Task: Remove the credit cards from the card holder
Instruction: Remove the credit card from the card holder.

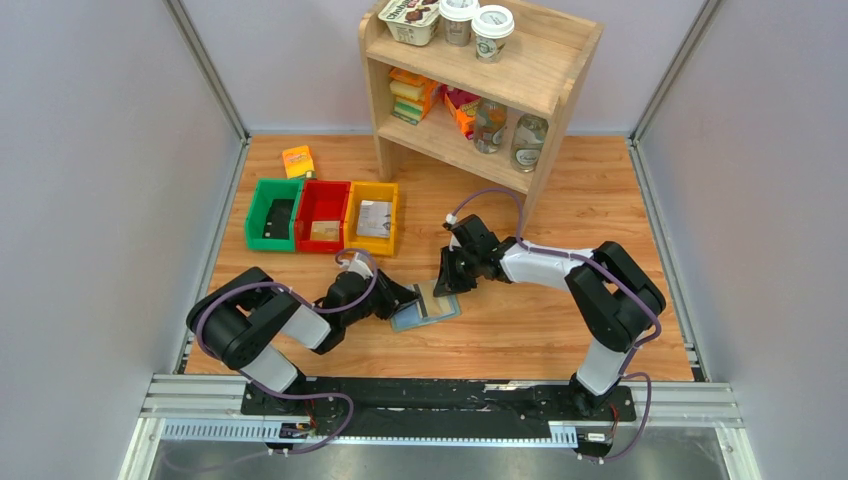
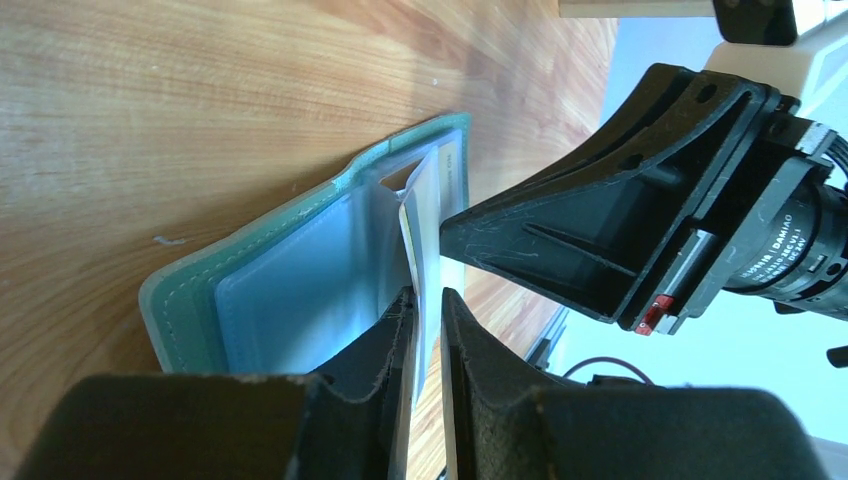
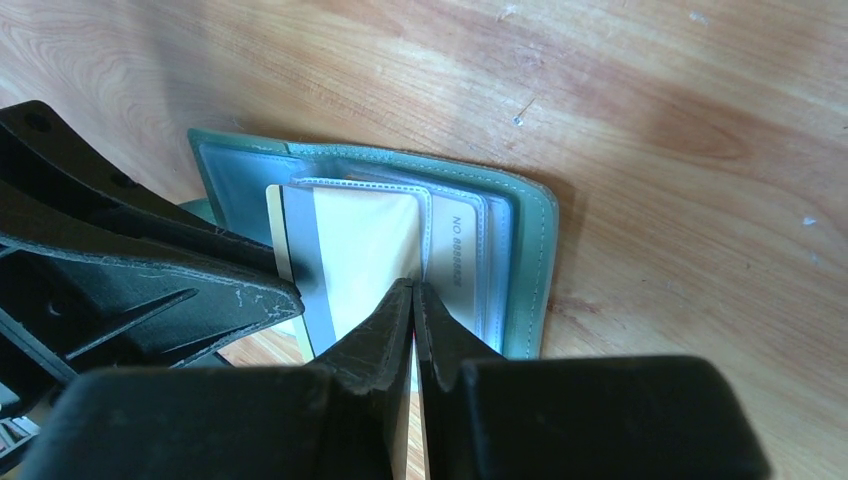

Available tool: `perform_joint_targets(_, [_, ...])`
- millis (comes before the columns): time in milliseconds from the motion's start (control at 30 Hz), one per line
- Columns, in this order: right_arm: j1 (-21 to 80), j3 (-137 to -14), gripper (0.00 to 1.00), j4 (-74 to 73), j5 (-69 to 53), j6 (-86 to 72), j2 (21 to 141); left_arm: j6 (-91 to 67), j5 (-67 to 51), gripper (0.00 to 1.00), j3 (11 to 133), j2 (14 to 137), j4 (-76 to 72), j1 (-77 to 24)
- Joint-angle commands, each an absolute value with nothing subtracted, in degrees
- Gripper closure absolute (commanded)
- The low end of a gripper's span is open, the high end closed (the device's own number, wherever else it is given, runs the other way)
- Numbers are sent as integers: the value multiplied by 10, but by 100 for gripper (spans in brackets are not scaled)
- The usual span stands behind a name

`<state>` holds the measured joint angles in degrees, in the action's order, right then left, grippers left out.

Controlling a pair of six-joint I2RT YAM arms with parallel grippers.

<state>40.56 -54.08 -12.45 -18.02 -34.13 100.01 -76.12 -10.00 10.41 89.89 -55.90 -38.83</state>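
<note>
Got the holder (image 1: 425, 308) lying open and flat on the table (image 1: 560, 320), sandwiched between both grippers. Got a card (image 3: 350, 250) poking partway out of its pocket, striped edge facing the left gripper (image 2: 428, 292), but about equally close to both. Straddling the card's edge there with fingers a sliver apart; can't tell if actually pinching. Over at the right gripper (image 3: 412, 285): squeezed practically closed at the pocket edge. Guessing a pull back toward the left arm.

Card holder (image 1: 425, 309): thin sage-green bifold w/ blue-grey inner pockets, lying open and flat on counter (image 1: 560, 330), approx front-centre. Credit card (image 3: 350, 250): cream w/ grey stripe, tilted up off the pockets. Second card (image 3: 458, 250), printed no., sits in clear sleeve.
</note>
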Motion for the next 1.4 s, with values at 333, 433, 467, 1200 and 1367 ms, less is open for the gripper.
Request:
perform_joint_targets(333, [406, -524, 91, -186, -126, -313, 1037, -766, -102, 86, 95, 864, -662, -397])
perform_joint_targets(433, [406, -523, 91, -187, -125, -314, 1035, -766, -97, 88, 86, 855, -650, -397])
perform_joint_targets(467, [405, -523, 91, -187, -124, -314, 1036, -766, -93, 88, 81, 853, -650, -397])
perform_joint_targets(1200, [405, -526, 91, -188, -125, -314, 1041, -739, -91, 84, 112, 815, -471, -397])
perform_joint_targets(1367, [405, -524, 91, -188, -124, -314, 1037, -750, -82, 67, 109, 819, -453, -397])
